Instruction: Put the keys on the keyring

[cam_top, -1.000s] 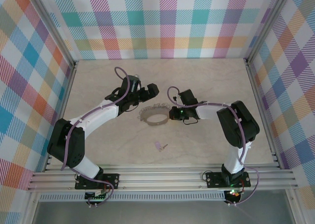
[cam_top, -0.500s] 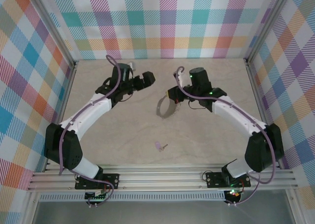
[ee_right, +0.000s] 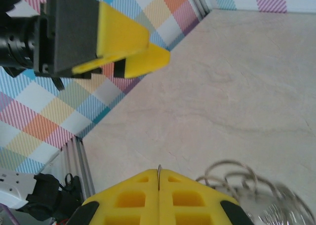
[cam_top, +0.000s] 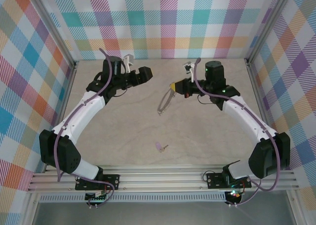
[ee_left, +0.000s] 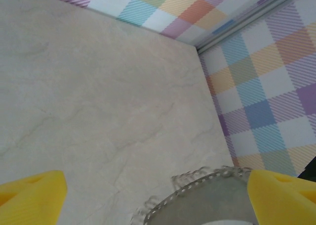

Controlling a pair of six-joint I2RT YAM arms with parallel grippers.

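Currently the right gripper [cam_top: 174,88] is clamping tight on the keyring [cam_top: 164,102], holding it edge-on at upper centre; the left gripper [cam_top: 147,72] is gaping wide, empty, upper left; the key [cam_top: 159,147] is lying at lower centre.

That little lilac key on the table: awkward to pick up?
Probably. The key lies flat on the smooth table, so it may slide when nudged. It looks tiny and light, so a pinch could flick it away.
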